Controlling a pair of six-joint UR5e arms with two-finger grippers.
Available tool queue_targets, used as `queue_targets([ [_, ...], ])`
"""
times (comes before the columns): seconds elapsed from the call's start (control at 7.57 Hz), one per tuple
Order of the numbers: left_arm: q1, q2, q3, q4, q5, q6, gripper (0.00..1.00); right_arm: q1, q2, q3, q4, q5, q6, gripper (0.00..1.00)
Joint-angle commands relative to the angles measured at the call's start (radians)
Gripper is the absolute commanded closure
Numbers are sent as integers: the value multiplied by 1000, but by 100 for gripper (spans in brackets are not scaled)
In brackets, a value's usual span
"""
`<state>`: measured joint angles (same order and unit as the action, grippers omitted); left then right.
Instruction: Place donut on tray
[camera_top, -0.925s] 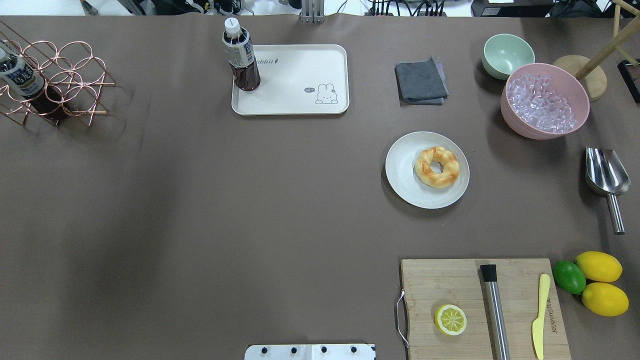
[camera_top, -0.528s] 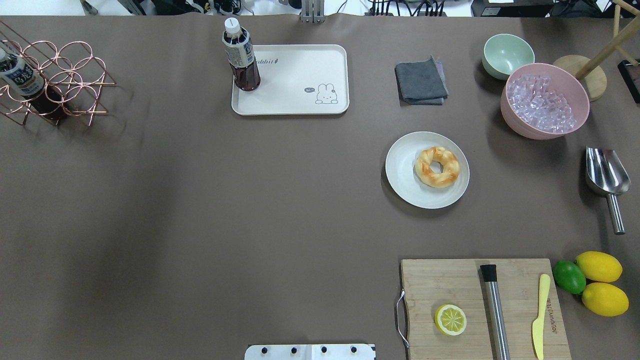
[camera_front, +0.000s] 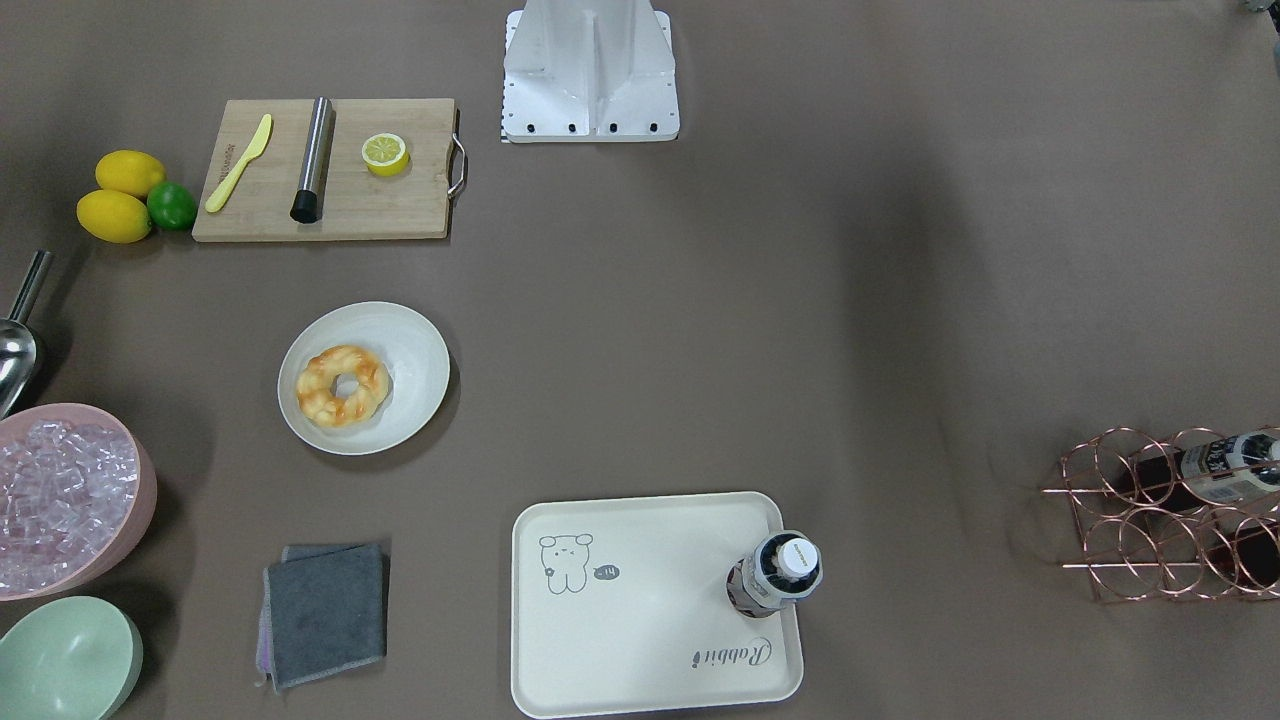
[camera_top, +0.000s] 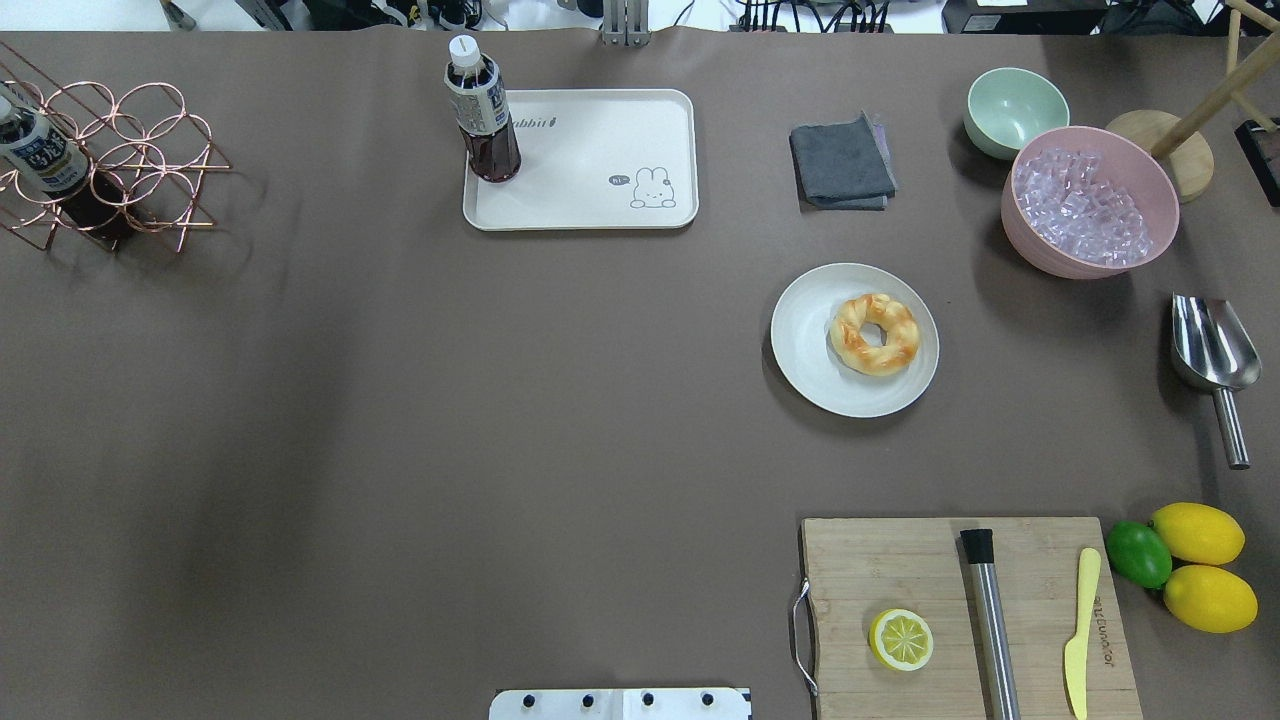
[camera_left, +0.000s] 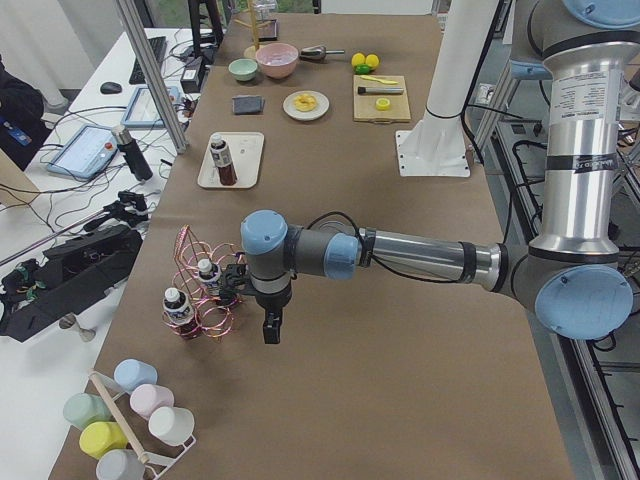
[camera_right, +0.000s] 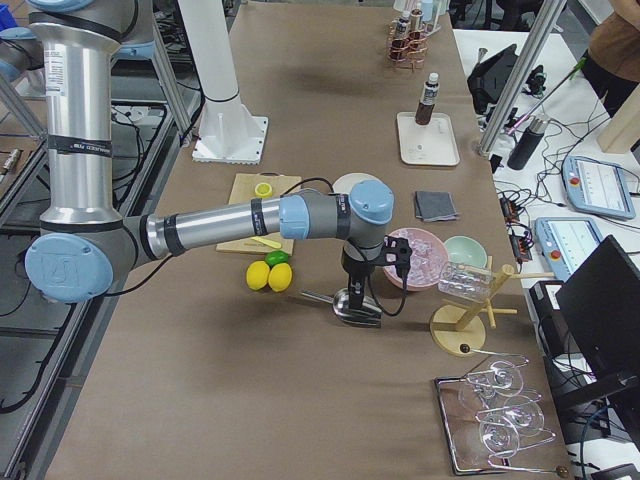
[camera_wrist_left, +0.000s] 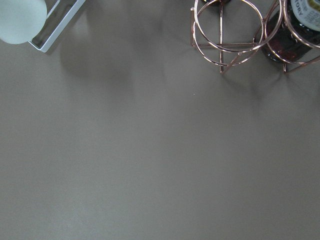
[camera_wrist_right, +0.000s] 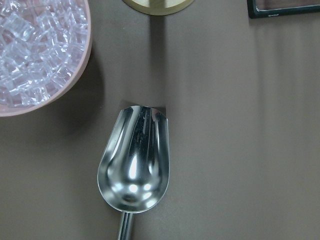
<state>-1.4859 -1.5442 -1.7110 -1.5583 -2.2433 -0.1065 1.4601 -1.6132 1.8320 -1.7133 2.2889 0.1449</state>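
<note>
Left end effector (camera_left: 269, 333) and right end effector (camera_right: 357, 300) are hovering, grip unreadable; one donut (camera_top: 875, 334) is lying on one plate (camera_top: 800, 345), one tray (camera_top: 600, 150) apart, brown bench (camera_top: 400, 450).

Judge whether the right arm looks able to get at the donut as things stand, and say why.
Probably yes. The donut lies uncovered on the round white plate with nothing above it, and the right gripper hangs over the metal scoop nearby, with only bare table between them.

The donut (camera_top: 848, 345) is lumpy, the scoop (camera_wrist_right: 132, 165) polished metal, the cutting board (camera_top: 900, 570) wood.
</note>
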Motion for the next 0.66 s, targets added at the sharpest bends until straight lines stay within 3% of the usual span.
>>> queue_targets([
  [0.0,-2,-1,-2,-2,-4,-2,1,-13,-5,-3,29,1,2,0],
  [0.53,-11,-1,-7,-9,-12,-1,1,-18,-8,-7,27,1,1,0],
])
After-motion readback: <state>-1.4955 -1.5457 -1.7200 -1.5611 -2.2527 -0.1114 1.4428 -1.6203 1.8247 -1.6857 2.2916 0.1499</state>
